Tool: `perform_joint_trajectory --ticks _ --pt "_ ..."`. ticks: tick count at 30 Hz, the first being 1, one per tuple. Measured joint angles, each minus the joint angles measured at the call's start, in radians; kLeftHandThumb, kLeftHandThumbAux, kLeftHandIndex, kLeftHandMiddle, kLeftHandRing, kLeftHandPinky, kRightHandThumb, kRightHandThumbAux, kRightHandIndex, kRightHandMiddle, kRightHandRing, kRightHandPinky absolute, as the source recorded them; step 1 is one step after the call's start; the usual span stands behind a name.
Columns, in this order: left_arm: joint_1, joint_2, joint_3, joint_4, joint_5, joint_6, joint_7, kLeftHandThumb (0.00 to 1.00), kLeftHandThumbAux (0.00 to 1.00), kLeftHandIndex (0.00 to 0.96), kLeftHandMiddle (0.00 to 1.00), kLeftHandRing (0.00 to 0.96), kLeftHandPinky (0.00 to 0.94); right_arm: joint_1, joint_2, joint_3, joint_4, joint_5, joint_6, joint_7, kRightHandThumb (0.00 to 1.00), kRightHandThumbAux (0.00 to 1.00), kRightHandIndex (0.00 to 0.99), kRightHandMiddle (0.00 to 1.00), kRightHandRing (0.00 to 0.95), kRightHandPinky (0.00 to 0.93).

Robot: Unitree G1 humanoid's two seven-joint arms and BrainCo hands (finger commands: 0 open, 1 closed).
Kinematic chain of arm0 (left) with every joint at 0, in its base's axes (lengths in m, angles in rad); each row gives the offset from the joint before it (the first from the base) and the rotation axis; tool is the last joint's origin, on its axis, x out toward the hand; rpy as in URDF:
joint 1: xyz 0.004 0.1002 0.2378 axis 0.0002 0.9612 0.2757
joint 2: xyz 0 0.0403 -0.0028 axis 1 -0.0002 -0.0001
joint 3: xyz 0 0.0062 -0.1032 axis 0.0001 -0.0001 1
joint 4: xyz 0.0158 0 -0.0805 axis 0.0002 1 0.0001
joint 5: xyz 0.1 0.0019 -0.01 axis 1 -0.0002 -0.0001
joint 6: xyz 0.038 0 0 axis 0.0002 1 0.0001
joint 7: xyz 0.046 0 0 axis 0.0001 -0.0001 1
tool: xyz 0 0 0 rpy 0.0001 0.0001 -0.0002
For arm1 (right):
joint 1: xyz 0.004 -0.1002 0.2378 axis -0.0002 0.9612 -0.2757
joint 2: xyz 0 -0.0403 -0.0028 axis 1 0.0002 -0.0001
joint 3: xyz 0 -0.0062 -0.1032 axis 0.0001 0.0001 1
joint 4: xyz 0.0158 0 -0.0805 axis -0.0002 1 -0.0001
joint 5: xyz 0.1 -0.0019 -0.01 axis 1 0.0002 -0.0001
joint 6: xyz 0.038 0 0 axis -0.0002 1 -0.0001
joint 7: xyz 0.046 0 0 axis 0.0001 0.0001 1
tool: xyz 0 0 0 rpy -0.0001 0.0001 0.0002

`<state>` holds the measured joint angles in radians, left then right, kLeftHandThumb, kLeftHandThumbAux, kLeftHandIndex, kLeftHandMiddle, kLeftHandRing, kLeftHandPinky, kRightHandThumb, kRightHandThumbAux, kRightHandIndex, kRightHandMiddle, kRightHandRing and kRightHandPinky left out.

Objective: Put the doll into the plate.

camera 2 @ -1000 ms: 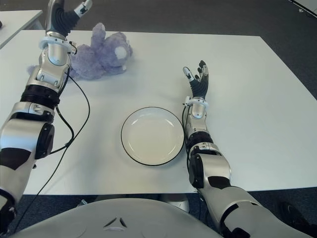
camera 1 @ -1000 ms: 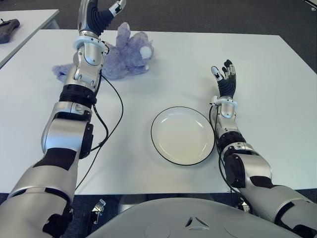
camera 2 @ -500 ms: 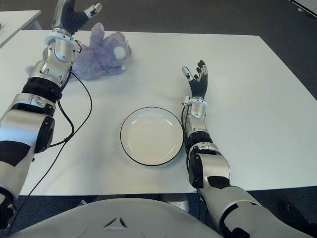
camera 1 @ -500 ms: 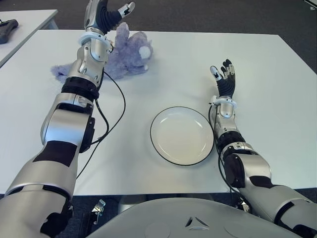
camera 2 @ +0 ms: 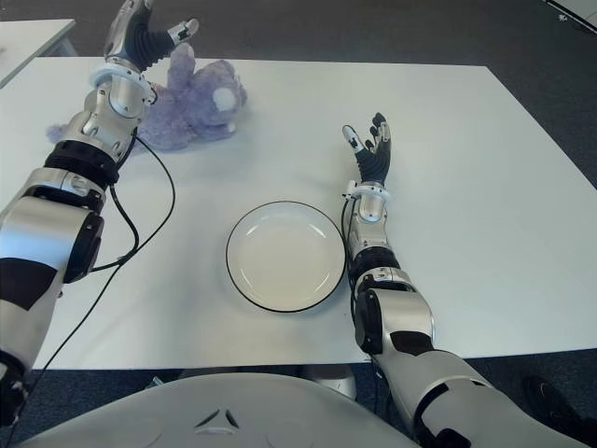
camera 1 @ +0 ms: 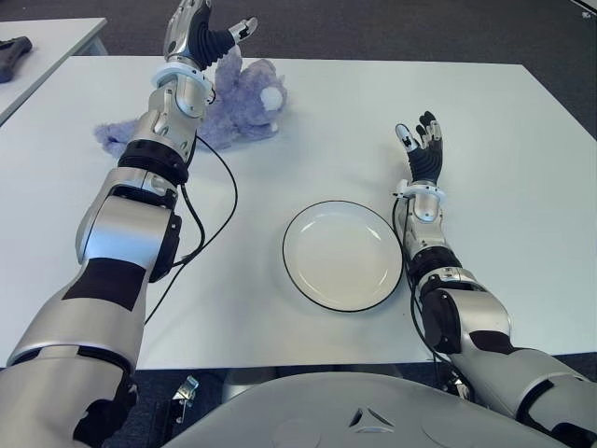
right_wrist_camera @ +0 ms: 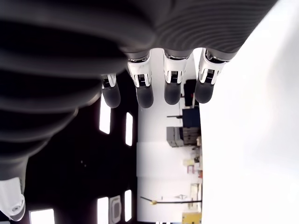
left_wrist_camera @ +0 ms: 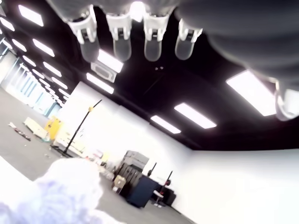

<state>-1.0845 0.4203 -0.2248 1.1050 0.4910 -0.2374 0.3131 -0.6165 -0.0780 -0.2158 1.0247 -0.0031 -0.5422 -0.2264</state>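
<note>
Two head cameras look down at the same white table (camera 1: 308, 112) (side by side). Each wrist camera sits very close behind its own fingers, looking out into the room.

Your left forearm covers the middle of the fluffy lilac plush doll (camera 1: 244, 101), so you cannot see its body where the arm crosses it, only a limb poking out on the arm's left side and the head and ears on its right. In the left wrist view the doll is just a blurred pale lump at the frame's lower edge, cut off there. The dark object (camera 1: 16, 49) on the neighbouring white side table (camera 1: 56, 42) is clipped by the eye view's left edge, and you cannot tell what it is.
</note>
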Motion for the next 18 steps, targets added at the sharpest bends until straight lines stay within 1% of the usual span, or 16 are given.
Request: perform_joint_trajectory --ticks 3,11,13,15,16,17,18 --pt "-0.003 0.000 -0.006 0.017 0.000 0.000 0.000 0.162 0.284 0.043 0.049 0.042 0.044 0.000 0.000 0.000 0.000 0.000 0.000 0.001 0.000 0.547 0.062 0.079 0.044 0.018" --pt "-0.007 -0.001 -0.024 0.063 0.000 0.000 0.000 0.172 0.281 0.046 0.059 0.057 0.065 0.000 0.000 0.000 0.000 0.000 0.000 0.001 0.000 0.561 0.067 0.090 0.049 0.020" --pt "-0.008 -0.002 -0.027 0.075 0.000 0.001 0.000 0.175 0.281 0.051 0.067 0.073 0.142 0.000 0.000 0.000 0.000 0.000 0.000 0.001 0.000 0.564 0.071 0.089 0.048 0.027" --pt "-0.009 -0.002 -0.029 0.085 0.000 0.001 0.000 0.176 0.281 0.053 0.070 0.079 0.172 0.000 0.000 0.000 0.000 0.000 0.000 0.001 0.000 0.564 0.071 0.089 0.048 0.029" --pt "-0.009 -0.002 -0.029 0.089 0.000 0.002 0.000 0.189 0.286 0.059 0.086 0.105 0.255 0.000 0.000 0.000 0.000 0.000 0.000 0.001 0.000 0.558 0.071 0.086 0.047 0.027" --pt "-0.009 -0.002 -0.030 0.092 0.000 0.002 0.000 0.191 0.287 0.060 0.089 0.110 0.270 0.000 0.000 0.000 0.000 0.000 0.000 0.001 0.000 0.557 0.071 0.086 0.047 0.026" --pt "-0.009 -0.002 -0.030 0.095 0.000 0.003 0.000 0.196 0.295 0.063 0.095 0.121 0.341 0.000 0.000 0.000 0.000 0.000 0.000 0.001 0.000 0.554 0.069 0.085 0.046 0.024"
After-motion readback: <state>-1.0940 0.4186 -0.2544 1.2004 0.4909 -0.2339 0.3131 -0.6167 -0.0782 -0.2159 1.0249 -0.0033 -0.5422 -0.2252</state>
